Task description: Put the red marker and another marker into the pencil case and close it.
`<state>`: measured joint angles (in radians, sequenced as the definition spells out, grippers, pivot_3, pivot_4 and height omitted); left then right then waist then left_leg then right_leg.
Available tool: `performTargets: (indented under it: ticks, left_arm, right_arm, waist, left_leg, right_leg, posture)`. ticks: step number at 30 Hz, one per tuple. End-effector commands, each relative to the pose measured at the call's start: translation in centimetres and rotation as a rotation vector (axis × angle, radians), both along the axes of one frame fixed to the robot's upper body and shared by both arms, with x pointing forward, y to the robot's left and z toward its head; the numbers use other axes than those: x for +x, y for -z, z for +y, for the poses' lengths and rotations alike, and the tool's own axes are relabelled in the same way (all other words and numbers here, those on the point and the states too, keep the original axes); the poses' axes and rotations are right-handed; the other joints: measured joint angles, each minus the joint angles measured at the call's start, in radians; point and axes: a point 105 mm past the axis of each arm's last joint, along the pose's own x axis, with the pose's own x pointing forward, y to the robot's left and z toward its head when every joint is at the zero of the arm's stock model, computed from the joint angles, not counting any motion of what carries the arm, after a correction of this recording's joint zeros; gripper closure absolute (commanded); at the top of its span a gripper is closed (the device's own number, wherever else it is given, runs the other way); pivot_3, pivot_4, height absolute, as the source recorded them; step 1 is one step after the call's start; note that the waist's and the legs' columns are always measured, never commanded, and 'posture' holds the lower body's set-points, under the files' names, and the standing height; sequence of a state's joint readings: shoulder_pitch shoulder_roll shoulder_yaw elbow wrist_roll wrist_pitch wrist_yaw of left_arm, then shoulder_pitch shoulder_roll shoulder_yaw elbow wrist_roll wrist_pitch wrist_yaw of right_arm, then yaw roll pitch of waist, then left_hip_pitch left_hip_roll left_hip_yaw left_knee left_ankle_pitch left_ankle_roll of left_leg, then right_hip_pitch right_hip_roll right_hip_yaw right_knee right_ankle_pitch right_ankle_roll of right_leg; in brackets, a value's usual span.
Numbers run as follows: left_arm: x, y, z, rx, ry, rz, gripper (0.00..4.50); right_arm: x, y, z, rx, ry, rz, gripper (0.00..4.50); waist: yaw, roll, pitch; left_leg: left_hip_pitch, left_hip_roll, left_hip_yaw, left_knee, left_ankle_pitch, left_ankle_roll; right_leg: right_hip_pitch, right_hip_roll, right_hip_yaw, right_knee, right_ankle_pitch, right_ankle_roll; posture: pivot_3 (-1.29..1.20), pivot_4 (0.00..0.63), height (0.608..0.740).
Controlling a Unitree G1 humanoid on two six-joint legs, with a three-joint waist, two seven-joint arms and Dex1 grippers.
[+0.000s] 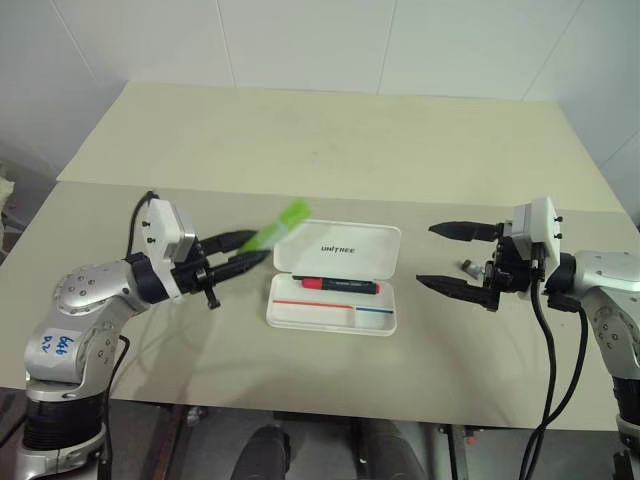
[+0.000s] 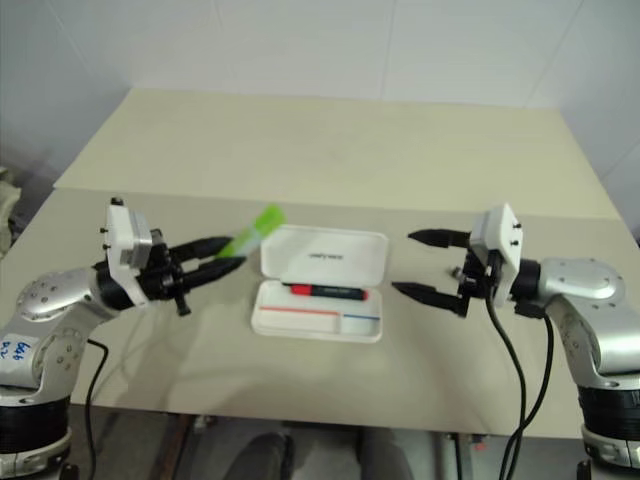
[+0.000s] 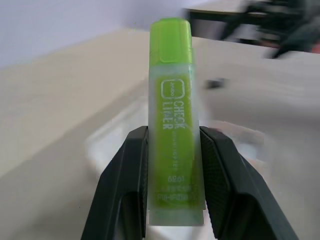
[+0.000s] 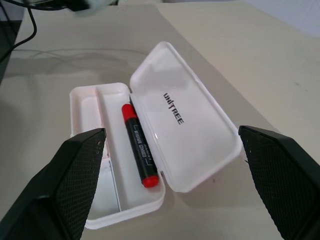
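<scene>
Clamping the lime-green marker point(image 3: 173, 120) by its lower barrel, left tool point(image 1: 243, 252) held it raised above the counter point(image 1: 330, 130), just beside the pencil case point(image 1: 335, 278) on the side toward the counter's left edge. Lay open mid-counter, lid back, red marker point(image 1: 340, 286) already in the tray. Hung empty toward the right edge, right tool point(image 1: 455, 256), fingers wide apart. Judged risks: long overhang beyond the narrow grip letting the marker pivot or slip; landing across the red marker or the tray wall, blocking the lid; light case skidding when nudged.
</scene>
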<state>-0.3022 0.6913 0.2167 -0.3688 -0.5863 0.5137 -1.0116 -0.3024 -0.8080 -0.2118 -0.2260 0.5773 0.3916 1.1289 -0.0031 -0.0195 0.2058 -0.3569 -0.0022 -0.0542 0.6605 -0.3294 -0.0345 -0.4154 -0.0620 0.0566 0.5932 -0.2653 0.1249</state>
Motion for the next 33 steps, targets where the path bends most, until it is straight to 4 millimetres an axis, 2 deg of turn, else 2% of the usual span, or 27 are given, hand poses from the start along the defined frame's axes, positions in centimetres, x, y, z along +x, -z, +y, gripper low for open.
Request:
performTargets:
  ticks: [1,4,8,15,20,26,33]
  left_arm:
    - [-0.8,-0.4,-0.6,0.051,0.123,-0.012,3.49]
    - [-0.9,0.0,-1.3,0.105,0.192,-0.002,3.49]
    - [-0.7,1.8,-2.1,0.215,0.278,0.035,3.49]
    - [0.8,4.2,-1.9,0.324,0.279,0.065,3.49]
    - [1.7,5.7,-2.9,0.392,0.3,0.043,3.49]
    - [2.3,6.6,-4.4,0.395,0.32,0.032,3.49]
    - [2.5,7.0,-4.2,0.426,0.332,0.032,3.49]
  right_arm:
    - [-0.7,-1.2,-0.6,-0.003,0.03,-0.062,0.0]
    - [-1.0,-1.1,-0.8,0.002,0.054,-0.065,0.0]
    - [-1.5,-1.0,-0.9,0.011,0.08,-0.068,0.0]
    - [-2.8,-1.0,-0.7,0.027,0.118,-0.072,0.0]
    - [-3.4,-1.0,-0.5,0.037,0.142,-0.074,0.0]
    - [-3.8,-1.0,-0.3,0.042,0.154,-0.072,0.0]
    - [-3.8,-1.1,-0.2,0.047,0.164,-0.075,0.0]
  waist:
    - [0.0,0.001,0.0]
    - [0.002,0.001,0.001]
    - [0.002,0.001,0.001]
    - [0.0,0.001,0.001]
    - [0.001,0.001,0.001]
    - [0.003,0.001,0.001]
    - [0.0,0.001,0.001]
  left_leg:
    - [0.0,0.0,0.0,0.0,0.0,0.0]
    - [0.0,0.0,0.0,0.0,0.0,0.0]
    - [0.0,-0.001,0.0,0.0,0.0,0.0]
    - [0.0,0.0,0.001,0.0,0.0,0.0]
    - [0.0,-0.001,0.001,0.001,0.0,0.001]
    - [0.0,-0.001,0.001,0.002,0.0,0.001]
    - [0.0,-0.001,0.001,0.002,0.0,0.001]
  right_leg:
    - [0.0,0.0,0.0,0.0,0.0,0.0]
    - [0.0,0.0,0.0,0.0,0.0,0.0]
    - [0.0,0.0,0.0,0.0,0.0,0.0]
    - [0.0,0.001,0.001,0.002,0.0,0.0]
    - [0.0,0.001,0.001,0.002,0.0,0.001]
    - [0.0,0.001,0.001,0.002,0.0,0.001]
    - [0.0,0.001,0.001,0.004,0.0,0.001]
  posture:
    - [0.0,0.15,0.74]
    - [0.0,0.15,0.74]
    - [0.0,0.15,0.74]
    - [0.0,0.15,0.74]
    - [0.0,0.15,0.74]
    - [0.0,0.15,0.74]
    - [0.0,0.15,0.74]
